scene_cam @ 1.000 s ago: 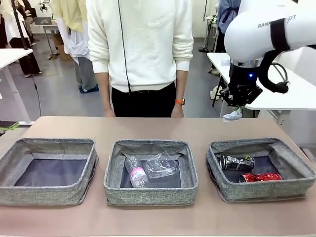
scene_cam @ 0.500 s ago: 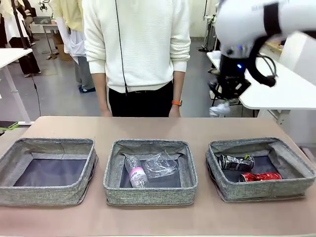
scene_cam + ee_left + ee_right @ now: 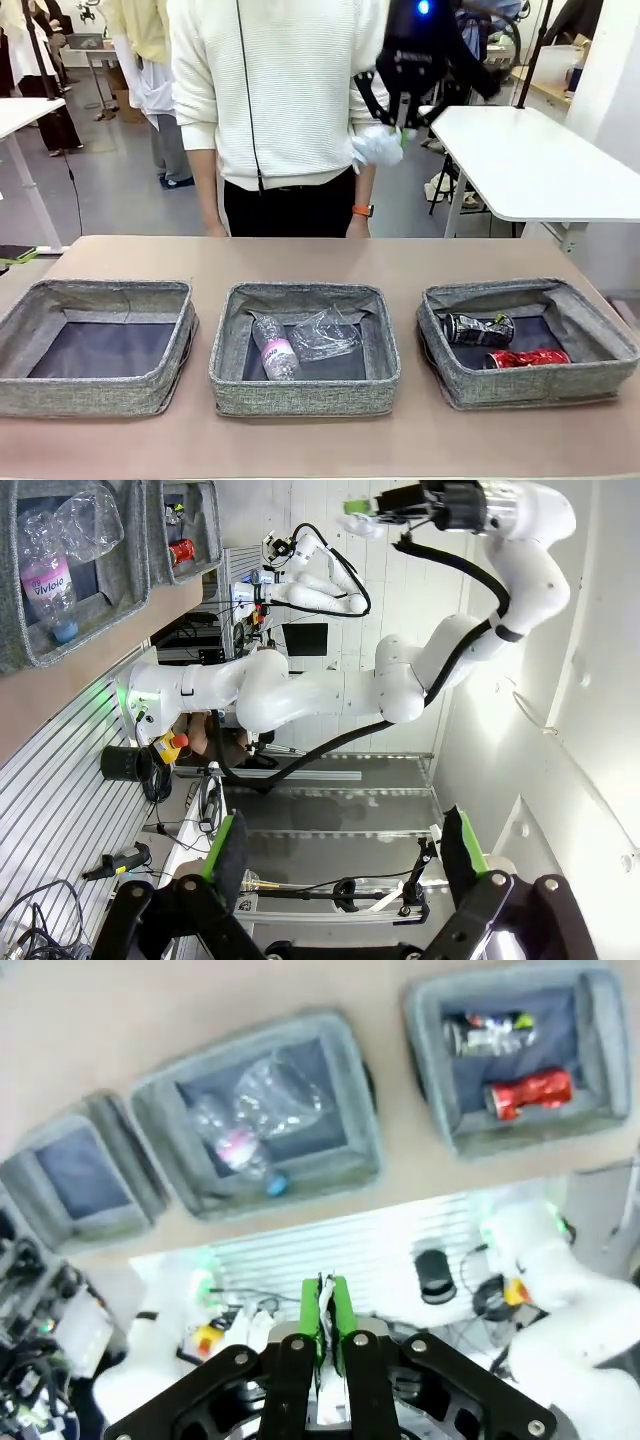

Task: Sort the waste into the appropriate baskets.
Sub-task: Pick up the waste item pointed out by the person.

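Right gripper [image 3: 398, 128] high above the far desk edge, jaws clenched on crumpled white paper wad [image 3: 378, 147]; in the right wrist view green pads [image 3: 312, 1322] nearly together, only a sliver of white between them. Thin pinch on light paper: likely to slip or tear free on a fast swing. From this height a loose wad could drift and land on the desk or in the wrong bin.

Left gripper [image 3: 342, 865] parked off the desk, jaws released, nothing between them.

Person's sleeve [image 3: 375, 90] close behind the carried wad. Risk of brushing it if the arm swings back.

Left basket [image 3: 100, 392] bare inside, probably the paper's place. Middle basket [image 3: 304, 398] with clear plastic bottle [image 3: 273, 347] and crumpled clear plastic wrapper [image 3: 323, 334]. Right basket [image 3: 528, 391] with crushed dark can [image 3: 478, 329] and red soda can [image 3: 527, 358].

Route to the left basket over the middle one, air above all three open. Low soft walls, wide mouths, narrow strips of desk [image 3: 300, 255] between rims.
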`<state>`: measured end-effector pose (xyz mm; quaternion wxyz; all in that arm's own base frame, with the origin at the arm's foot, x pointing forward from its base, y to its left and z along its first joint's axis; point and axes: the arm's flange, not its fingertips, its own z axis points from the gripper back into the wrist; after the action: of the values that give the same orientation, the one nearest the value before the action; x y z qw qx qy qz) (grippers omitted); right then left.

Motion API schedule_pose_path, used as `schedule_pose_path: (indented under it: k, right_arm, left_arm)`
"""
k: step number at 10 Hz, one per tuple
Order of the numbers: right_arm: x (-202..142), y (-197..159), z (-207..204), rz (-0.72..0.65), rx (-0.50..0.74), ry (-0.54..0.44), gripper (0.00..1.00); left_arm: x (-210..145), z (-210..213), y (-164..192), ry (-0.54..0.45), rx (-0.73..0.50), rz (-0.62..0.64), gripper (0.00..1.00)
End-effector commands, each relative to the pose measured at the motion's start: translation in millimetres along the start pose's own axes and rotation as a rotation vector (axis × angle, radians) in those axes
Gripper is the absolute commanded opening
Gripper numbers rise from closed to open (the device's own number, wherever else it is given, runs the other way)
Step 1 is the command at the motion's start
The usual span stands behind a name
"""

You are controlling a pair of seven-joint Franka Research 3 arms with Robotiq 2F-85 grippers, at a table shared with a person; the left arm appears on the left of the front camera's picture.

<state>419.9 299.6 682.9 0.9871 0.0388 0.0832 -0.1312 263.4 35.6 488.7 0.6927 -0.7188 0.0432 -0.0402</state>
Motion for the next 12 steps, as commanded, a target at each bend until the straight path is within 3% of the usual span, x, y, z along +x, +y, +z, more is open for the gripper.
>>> schedule_pose_path:
  k: [1, 6, 9, 12]
  right_arm:
    - [-7.9, 25.3, 18.3, -0.012, -0.031, -0.076, 0.05]
    - [-54.3, 49.0, 60.0, 0.113, -0.042, -0.251, 0.05]
    - [-55.2, 53.7, 62.2, 0.163, -0.05, -0.263, 0.05]
    - [-62.5, 45.1, 57.6, 0.12, -0.014, -0.244, 0.05]
  left_arm:
    - [-1.0, -1.1, -2.5, 0.002, -0.019, -0.019, 1.0]
    - [-1.0, -1.1, -2.5, 0.002, -0.019, -0.019, 1.0]
    - [-1.0, -1.1, -2.5, 0.002, -0.019, -0.019, 1.0]
    - [-1.0, -1.1, -2.5, 0.002, -0.019, -0.019, 1.0]
